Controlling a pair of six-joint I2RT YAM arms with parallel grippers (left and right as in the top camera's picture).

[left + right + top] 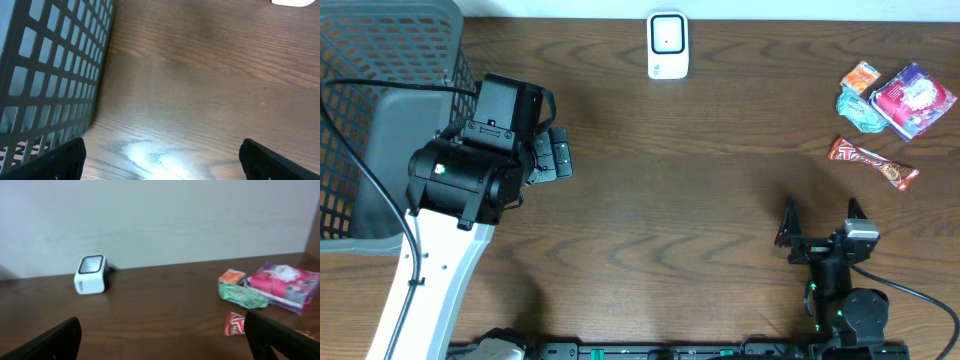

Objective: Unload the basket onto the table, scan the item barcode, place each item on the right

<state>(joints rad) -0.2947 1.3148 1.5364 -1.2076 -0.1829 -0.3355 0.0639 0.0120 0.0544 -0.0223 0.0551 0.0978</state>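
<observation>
At the far edge of the brown wood-grain table [700,200] stands the small white box-shaped scanner [667,45], its dark window facing up. Well to the scanner's right, also near the far edge, lies a tight cluster of snacks: a small orange packet [861,76], a crumpled teal wrapper [860,110] and a pink-and-purple pouch [915,98]. A red candy bar in a shiny wrapper [872,163] lies just on the robot's side of that cluster. All four rest on the wood, with neither arm touching them. To the scanner's left, at the table's corner, sits a dark grey mesh basket [380,100].

The left gripper [555,155] hovers between the basket and the scanner, nearer the basket. Its jaws are spread wide over bare wood, with nothing between them. The right gripper [820,222] hangs well in front of the scanner and to its right, on the near side of the candy bar — jaws wide too, and empty.
</observation>
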